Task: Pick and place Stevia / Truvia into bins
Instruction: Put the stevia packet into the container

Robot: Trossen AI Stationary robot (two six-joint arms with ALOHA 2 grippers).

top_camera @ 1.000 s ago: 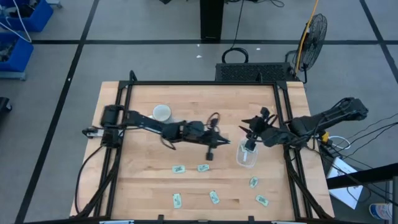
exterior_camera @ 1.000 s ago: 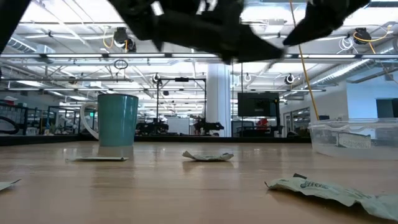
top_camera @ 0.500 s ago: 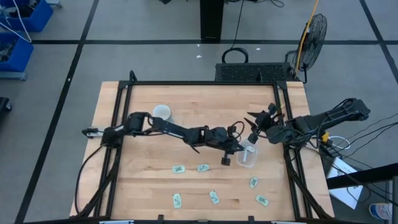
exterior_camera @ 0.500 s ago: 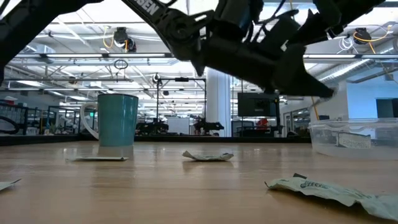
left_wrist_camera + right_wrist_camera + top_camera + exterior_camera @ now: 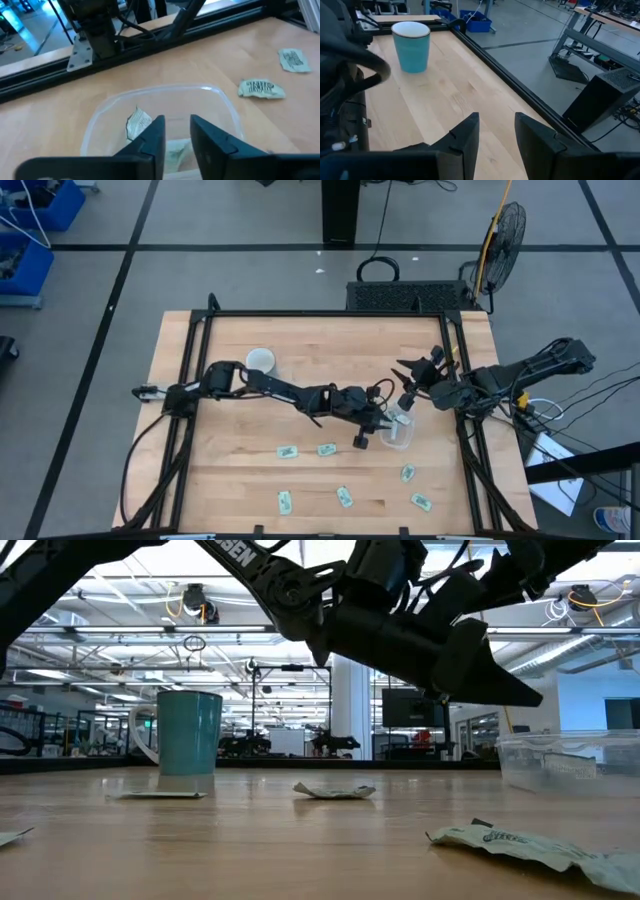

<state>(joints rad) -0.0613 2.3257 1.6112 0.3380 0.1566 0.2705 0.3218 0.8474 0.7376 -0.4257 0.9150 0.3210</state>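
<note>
Step in hand: drop-off. Left gripper [image 5: 175, 137] hangs over clear tub [image 5: 102, 112], jaws slightly spread, nothing pinched; packet [image 5: 138, 121] lies inside tub. Right gripper [image 5: 495, 132] waits beside tub, jaws spread, empty. Loose packets [image 5: 326, 449] on tabletop [image 5: 230, 470], apart from tub. Next: left arm swings to nearest packet, pinches it flat.

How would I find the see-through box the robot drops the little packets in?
Look at the wooden table from above and follow the left arm out to its gripper. The clear plastic tub sits right under it, near the table's right side, by the right gripper. Unlike the mug, it is see-through, has no handle and holds packets.
</note>
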